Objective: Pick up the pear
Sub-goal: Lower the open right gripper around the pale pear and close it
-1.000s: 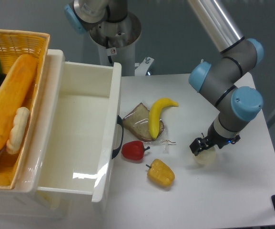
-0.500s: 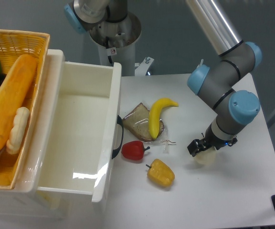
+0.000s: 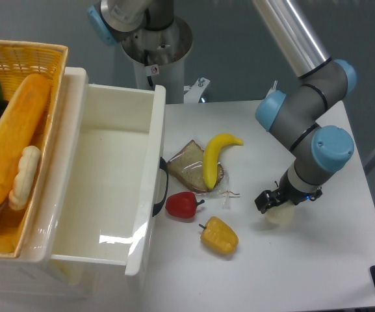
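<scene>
The arm [image 3: 304, 107] reaches down from the upper right, wrist bent toward the white table [image 3: 330, 273]; its gripper [image 3: 273, 201] sits directly over the pear [image 3: 280, 214], which lies right of the yellow pepper [image 3: 219, 236]; whether the jaws grip it cannot be told.

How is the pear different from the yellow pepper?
The pear is pale cream-white, while the yellow pepper is deep golden yellow. The pear sits right under the end effector, partly hidden by it; the yellow pepper lies in the open with the red pepper near it. The pear is toward the table's right side, the yellow pepper nearer the red pepper. Both are small, similar in size, and rest on the table.
</scene>
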Tool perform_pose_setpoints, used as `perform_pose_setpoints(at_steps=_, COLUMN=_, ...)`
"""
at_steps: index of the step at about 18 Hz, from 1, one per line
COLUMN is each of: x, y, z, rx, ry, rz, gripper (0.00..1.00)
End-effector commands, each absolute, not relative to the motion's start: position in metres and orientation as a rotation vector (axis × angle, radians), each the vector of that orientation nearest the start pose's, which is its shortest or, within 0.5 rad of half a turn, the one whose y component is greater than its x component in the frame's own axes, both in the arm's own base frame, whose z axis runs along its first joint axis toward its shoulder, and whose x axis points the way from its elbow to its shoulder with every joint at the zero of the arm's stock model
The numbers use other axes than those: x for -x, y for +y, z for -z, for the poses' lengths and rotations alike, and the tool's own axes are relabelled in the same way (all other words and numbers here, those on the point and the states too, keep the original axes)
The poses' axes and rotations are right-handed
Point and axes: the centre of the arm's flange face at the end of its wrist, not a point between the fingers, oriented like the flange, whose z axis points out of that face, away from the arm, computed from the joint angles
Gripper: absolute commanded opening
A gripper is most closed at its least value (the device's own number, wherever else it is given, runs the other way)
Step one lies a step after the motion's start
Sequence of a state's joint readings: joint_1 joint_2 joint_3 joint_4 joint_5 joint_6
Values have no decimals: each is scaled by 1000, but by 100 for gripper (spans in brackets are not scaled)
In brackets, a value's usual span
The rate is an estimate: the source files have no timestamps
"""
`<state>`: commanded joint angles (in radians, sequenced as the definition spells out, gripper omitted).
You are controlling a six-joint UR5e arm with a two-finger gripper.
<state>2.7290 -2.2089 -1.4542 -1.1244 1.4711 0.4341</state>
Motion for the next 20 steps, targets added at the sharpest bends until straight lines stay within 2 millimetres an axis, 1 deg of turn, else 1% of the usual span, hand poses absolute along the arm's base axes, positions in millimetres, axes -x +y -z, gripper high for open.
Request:
perform_pose_setpoints(at_steps=3, x=571, y=406, z=-203, rx=2912, ry=-1109, rz=191, gripper=100)
perform_pose_setpoints(at_steps=4, x=571, y=406, z=-203, rx=2912, ry=-1109, rz=191, gripper=97)
perform_pose_setpoints(at_steps=5, x=571, y=406, z=-203, rx=2911, ry=-1108, rz=189, gripper=94)
perform_pose_setpoints(at_steps=10, x=571, y=407, z=-204, rx=2909, ry=-1110, rz=191, gripper=66)
perform_pose_setpoints(at_steps=12, x=571, y=407, z=-204, rx=2909, ry=-1110, rz=191, gripper=60)
perform_pose_setpoints(at_steps=14, x=572, y=406, z=-207, rx=2906, ry=-1111, rz=185, gripper=58)
perform_pose_setpoints(at_steps=15, x=573, y=406, z=-211, rx=2901, ry=-1106, rz=178, gripper=55)
perform_pose_setpoints(at_steps=20, x=579, y=411, z=-225, rx=2897, ry=-1062, rz=144, gripper=54)
